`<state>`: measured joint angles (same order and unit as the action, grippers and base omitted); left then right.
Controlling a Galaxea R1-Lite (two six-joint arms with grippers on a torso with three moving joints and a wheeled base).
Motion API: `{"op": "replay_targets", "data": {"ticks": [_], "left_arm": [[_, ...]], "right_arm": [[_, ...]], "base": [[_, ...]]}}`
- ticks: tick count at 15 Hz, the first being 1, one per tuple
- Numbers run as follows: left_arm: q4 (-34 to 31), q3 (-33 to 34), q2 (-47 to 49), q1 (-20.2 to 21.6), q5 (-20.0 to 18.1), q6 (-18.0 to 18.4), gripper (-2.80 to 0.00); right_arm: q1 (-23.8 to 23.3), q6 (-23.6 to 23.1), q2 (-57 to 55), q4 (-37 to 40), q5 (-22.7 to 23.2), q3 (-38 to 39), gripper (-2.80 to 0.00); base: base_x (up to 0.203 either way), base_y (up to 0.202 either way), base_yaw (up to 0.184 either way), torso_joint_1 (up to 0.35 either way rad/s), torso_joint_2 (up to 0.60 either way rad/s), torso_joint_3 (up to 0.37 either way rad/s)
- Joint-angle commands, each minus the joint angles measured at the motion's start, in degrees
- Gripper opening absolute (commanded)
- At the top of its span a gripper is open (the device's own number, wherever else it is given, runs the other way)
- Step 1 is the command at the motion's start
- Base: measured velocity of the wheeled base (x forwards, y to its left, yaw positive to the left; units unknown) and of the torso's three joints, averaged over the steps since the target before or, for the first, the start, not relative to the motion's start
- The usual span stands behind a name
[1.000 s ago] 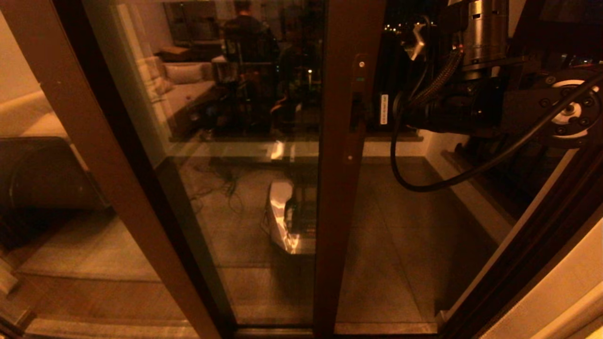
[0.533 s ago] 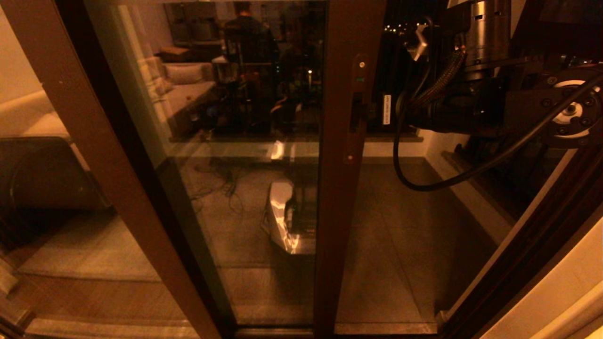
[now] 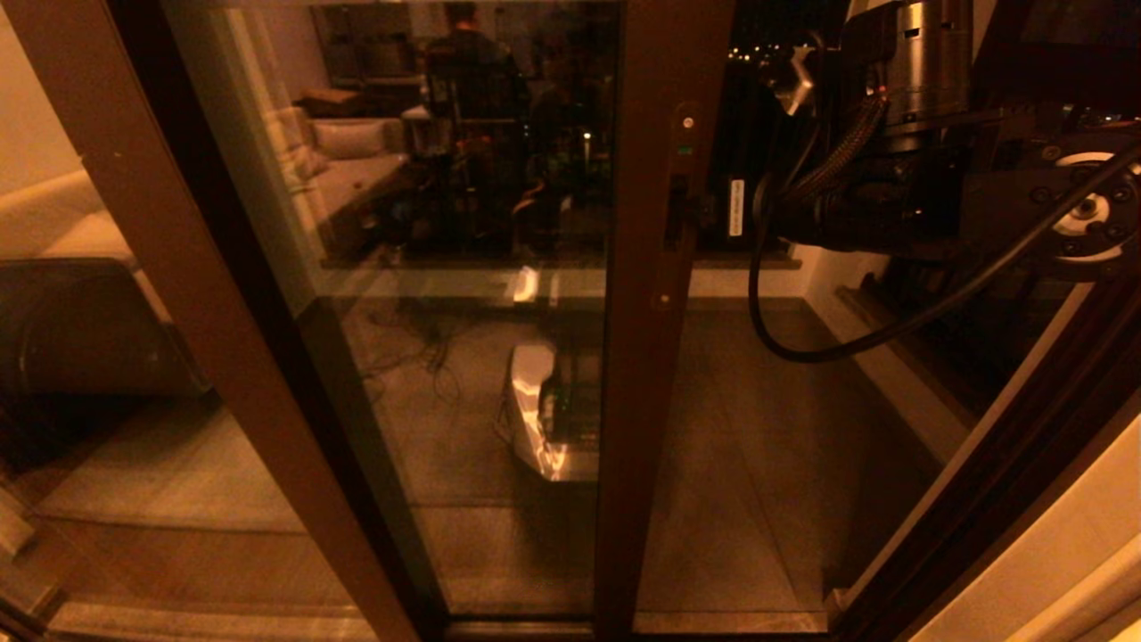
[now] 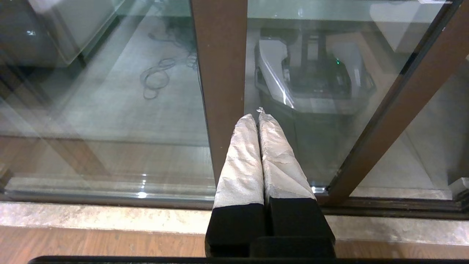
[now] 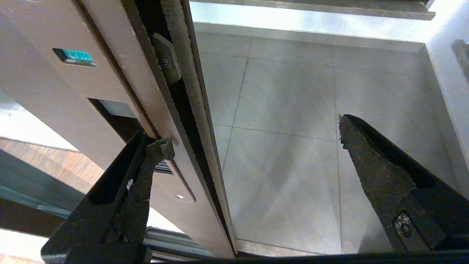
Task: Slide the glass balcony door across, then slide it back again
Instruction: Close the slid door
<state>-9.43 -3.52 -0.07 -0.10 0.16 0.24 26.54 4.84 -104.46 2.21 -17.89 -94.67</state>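
Note:
The glass balcony door [image 3: 463, 267] stands part-way across, its dark brown stile [image 3: 655, 357] upright in the middle of the head view. The small dark handle [image 3: 679, 201] sits on that stile. My right gripper [image 5: 253, 132] is open at the handle. One finger [image 5: 146, 161] is hooked into the handle recess [image 5: 117, 121] on the stile face. The other finger [image 5: 366, 161] hangs in the doorway beyond the door's edge. My left gripper [image 4: 257, 115] is shut on nothing, low near the sill, pointing at a brown upright [image 4: 220, 73].
A wider, lighter brown post [image 3: 178, 267] of the fixed panel leans across the left. The tiled balcony floor [image 3: 758, 428] shows through the gap, with a white low wall [image 3: 891, 357] and the dark jamb [image 3: 1007, 464] on the right. The stone sill [image 4: 110, 216] runs below.
The door's stile and handle have shifted slightly to the right, and my right arm has moved right with them. The left arm has not visibly moved.

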Motion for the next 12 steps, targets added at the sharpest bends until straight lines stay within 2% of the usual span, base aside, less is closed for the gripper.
{"op": "replay_targets", "data": {"ticks": [1,12], "left_arm": [[-0.1,0.0,0.0,0.0,0.0,0.0,-2.80],[-0.1,0.0,0.0,0.0,0.0,0.0,-2.80]], "right_arm": [[-0.4,0.0,0.6,0.2,-0.2,0.4,0.00],[-2.0,-1.1,1.2,0.2,-0.1,0.4,0.00]], "base": [[0.000,0.000,0.000,0.000,0.00,0.000],[0.000,0.000,0.000,0.000,0.00,0.000]]}}
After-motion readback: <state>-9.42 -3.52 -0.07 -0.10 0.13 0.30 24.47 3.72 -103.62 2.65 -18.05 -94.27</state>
